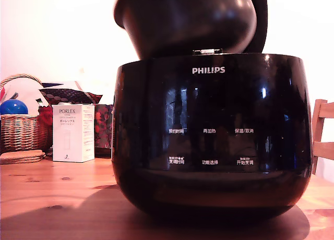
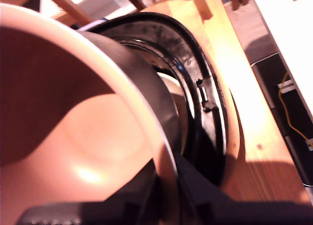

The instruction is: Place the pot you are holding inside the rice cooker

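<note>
The pot [image 1: 182, 21] is dark and round, hanging tilted just above the open top of the rice cooker [image 1: 209, 135], a glossy black PHILIPS body that fills the middle of the exterior view. The cooker's raised lid [image 1: 261, 21] shows as a dark edge behind the pot. In the wrist view the pot's pale inside [image 2: 73, 127] fills most of the picture, and the cooker's black rim [image 2: 195, 63] curves just beyond it. My gripper [image 2: 164, 198] is shut on the pot's rim, with one dark finger inside and one outside. The exterior view does not show the gripper.
On the wooden table [image 1: 52, 198], at the exterior view's left, stand a white PORLEX box [image 1: 73, 133], a wicker basket [image 1: 21, 130] with a blue ball [image 1: 13, 107], and flat coasters [image 1: 21, 156]. A wooden chair [image 1: 323, 135] stands at the right edge.
</note>
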